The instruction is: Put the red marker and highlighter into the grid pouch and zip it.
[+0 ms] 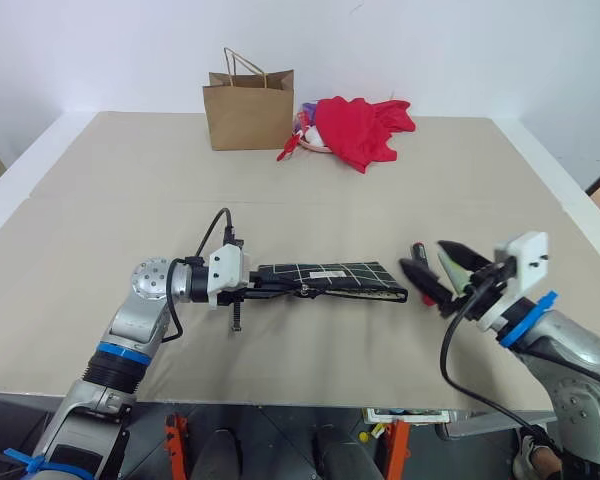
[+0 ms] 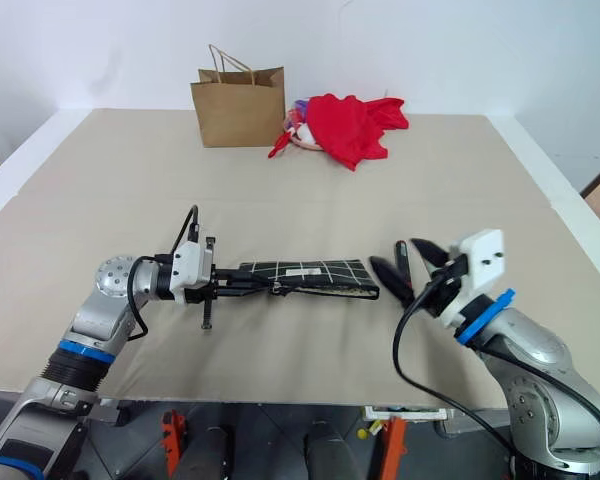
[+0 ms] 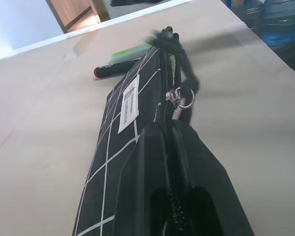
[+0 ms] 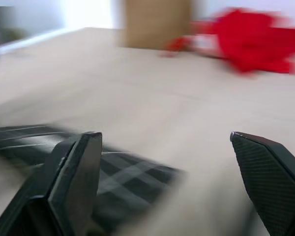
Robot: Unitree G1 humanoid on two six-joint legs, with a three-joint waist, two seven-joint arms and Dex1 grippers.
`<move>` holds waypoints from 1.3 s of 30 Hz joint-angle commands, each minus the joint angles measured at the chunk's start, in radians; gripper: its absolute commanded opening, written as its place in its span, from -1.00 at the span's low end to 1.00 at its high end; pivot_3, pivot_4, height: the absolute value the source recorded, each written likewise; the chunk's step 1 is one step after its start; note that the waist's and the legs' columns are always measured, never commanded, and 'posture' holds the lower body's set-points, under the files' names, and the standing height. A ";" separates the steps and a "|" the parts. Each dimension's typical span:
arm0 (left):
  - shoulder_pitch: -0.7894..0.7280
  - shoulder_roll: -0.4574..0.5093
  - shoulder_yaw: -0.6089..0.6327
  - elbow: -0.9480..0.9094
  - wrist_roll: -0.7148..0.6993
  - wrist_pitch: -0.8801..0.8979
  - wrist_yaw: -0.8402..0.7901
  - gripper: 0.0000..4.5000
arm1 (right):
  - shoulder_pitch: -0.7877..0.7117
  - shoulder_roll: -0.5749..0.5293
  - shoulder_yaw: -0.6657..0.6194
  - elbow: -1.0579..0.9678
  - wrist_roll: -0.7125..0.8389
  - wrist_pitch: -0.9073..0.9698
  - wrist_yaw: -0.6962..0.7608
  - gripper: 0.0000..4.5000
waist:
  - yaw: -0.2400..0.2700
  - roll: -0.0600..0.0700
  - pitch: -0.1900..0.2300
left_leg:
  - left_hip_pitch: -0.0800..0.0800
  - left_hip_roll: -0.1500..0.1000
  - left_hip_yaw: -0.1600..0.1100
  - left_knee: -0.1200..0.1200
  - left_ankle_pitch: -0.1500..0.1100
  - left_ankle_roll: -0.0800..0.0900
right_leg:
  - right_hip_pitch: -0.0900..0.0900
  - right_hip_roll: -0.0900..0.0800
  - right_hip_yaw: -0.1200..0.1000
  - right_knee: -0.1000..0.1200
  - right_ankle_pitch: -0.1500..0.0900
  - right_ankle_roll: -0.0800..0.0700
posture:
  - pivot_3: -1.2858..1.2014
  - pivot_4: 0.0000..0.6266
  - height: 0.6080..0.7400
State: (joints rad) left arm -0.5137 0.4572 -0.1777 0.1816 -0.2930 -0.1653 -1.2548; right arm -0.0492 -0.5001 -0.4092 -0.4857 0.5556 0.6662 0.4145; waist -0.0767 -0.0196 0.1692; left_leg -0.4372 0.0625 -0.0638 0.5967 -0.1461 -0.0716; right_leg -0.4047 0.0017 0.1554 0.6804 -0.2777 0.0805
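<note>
Grid pouch lies flat mid-frame on the counter, left gripper pinching its left end. Right gripper sits lower right, jaws spread, empty. Red marker and highlighter lie just beside the pouch's far end. Suggest keeping the pouch pinned and taking one pen at mid-barrel.

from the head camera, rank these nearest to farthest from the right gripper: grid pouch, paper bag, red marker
1. red marker, on the table just beside the right gripper
2. grid pouch, toward the table's middle, held by the left gripper
3. paper bag, at the far edge
</note>
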 commanded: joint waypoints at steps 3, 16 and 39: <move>0.017 0.008 0.030 -0.060 -0.019 0.019 0.034 -1.00 | 0.000 0.055 0.062 0.027 -0.099 -0.042 -0.110 0.98 | -0.002 0.001 0.000 | 0.000 0.000 0.000 0.000 0.000 0.000 | 0.000 0.000 0.000 0.000 0.000 0.001 | 0.03 -0.52 1.00; 0.018 0.041 0.070 -0.072 -0.021 0.036 0.070 -1.00 | 0.028 0.158 0.157 0.155 -0.179 -0.047 -0.184 0.98 | -0.001 0.000 0.000 | 0.000 0.000 0.000 -0.002 0.000 0.000 | 0.000 0.000 0.000 0.000 -0.002 -0.001 | 0.03 -0.52 1.00; 0.014 0.056 0.046 -0.068 -0.049 0.080 0.001 -1.00 | -0.109 -0.176 0.045 -0.040 -0.031 -0.113 0.170 -0.75 | -0.001 0.004 0.002 | 0.000 0.000 0.001 -0.002 0.000 0.000 | 0.000 0.000 0.001 0.000 -0.001 -0.001 | 0.03 -0.52 1.00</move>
State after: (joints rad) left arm -0.4819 0.5009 -0.1420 0.1122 -0.3312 -0.0681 -1.2380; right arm -0.1711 -0.6515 -0.3456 -0.4904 0.4768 0.5598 0.5000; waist -0.0782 -0.0154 0.1715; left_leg -0.4370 0.0624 -0.0644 0.5937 -0.1461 -0.0715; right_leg -0.4048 0.0018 0.1546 0.6802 -0.2793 0.0801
